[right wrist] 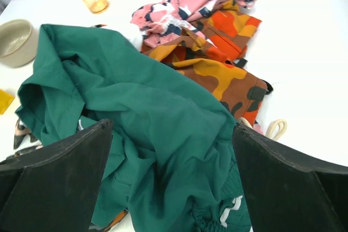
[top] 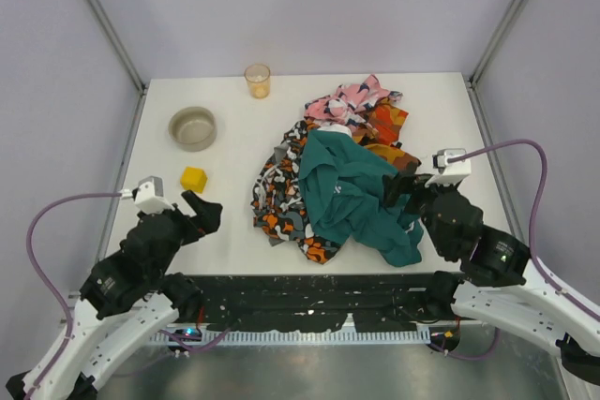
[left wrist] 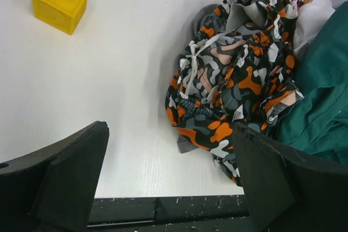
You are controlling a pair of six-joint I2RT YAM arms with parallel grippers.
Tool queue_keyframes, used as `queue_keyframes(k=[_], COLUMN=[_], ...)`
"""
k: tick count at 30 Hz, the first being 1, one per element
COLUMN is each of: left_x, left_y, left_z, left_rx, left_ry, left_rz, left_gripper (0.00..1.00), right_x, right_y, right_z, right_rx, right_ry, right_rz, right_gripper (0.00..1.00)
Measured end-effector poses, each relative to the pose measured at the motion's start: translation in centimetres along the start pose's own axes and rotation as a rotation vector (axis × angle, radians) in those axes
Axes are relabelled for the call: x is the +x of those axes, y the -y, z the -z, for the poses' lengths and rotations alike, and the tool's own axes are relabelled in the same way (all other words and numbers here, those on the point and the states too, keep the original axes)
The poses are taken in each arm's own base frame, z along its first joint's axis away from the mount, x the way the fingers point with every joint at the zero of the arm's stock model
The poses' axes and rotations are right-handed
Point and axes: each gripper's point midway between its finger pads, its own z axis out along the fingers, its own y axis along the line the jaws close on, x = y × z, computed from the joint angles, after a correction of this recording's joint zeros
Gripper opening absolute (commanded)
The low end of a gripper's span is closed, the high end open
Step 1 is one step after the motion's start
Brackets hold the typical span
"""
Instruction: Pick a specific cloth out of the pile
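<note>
The pile (top: 337,161) lies right of the table's centre: a teal cloth (top: 342,189) on top, an orange-black-white patterned cloth (top: 281,189) at its left, pink (top: 352,98) and orange-red (top: 386,124) cloths behind. The grey cloth is almost wholly hidden. Only small grey bits peek from under the patterned cloth in the left wrist view (left wrist: 187,145). My left gripper (top: 202,208) is open and empty over bare table left of the pile (left wrist: 168,129). My right gripper (top: 401,186) is open, just above the teal cloth's right side (right wrist: 171,126).
A grey bowl (top: 192,128) and a yellow block (top: 194,179) sit left of the pile. An orange plastic cup (top: 257,81) stands at the back. A white drawstring loop (right wrist: 276,129) lies by the orange cloth. Walls enclose the table's back and sides.
</note>
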Motion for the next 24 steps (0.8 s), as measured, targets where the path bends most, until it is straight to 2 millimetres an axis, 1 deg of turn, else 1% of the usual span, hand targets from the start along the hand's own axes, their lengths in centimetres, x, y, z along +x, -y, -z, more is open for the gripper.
queue_keyframes(k=[4,8,12,13,15,16,18,21,24], left_x=[0.5,1.2,2.4,2.5,2.8,2.9,3.2,3.7,4.2], left_y=[-0.2,-0.6,-0.9,-0.9,-0.9,-0.9,-0.9,-0.9,-1.0], left_z=[-0.4,-0.8,-1.2,-1.2,-1.3,-1.3,-1.4,-1.5,-1.7], left_rx=[-0.015,-0.023,-0.027,-0.026,-0.023,-0.022,-0.016,-0.005,0.001], left_ry=[-0.016,-0.032,-0.063,-0.069,-0.078,-0.081,-0.089,-0.1,-0.111], left_rz=[-0.023,-0.033,-0.048,-0.05,-0.052,-0.052,-0.054,-0.056,-0.063], left_gripper=[1.0,1.0,1.0,1.0,1.0,1.0,1.0,1.0,1.0], right_x=[0.0,-0.4,0.2,0.3,0.2,0.6,1.8,4.7,8.0], right_y=[-1.4,-3.5,-7.1,-8.6,-10.9,-12.2,-14.1,-16.2,-18.1], right_z=[-0.2,-0.4,-0.7,-0.7,-0.7,-0.7,-0.7,-0.9,-1.8], right_rx=[-0.089,-0.198,-0.365,-0.428,-0.525,-0.582,-0.684,-0.813,-0.892], right_ry=[0.013,0.031,-0.016,-0.041,-0.061,-0.076,-0.105,-0.172,-0.266], right_rz=[0.058,0.151,0.294,0.338,0.391,0.422,0.482,0.581,0.665], right_gripper=[0.95,0.95,0.95,0.95,0.95,0.95,0.95,0.95,0.95])
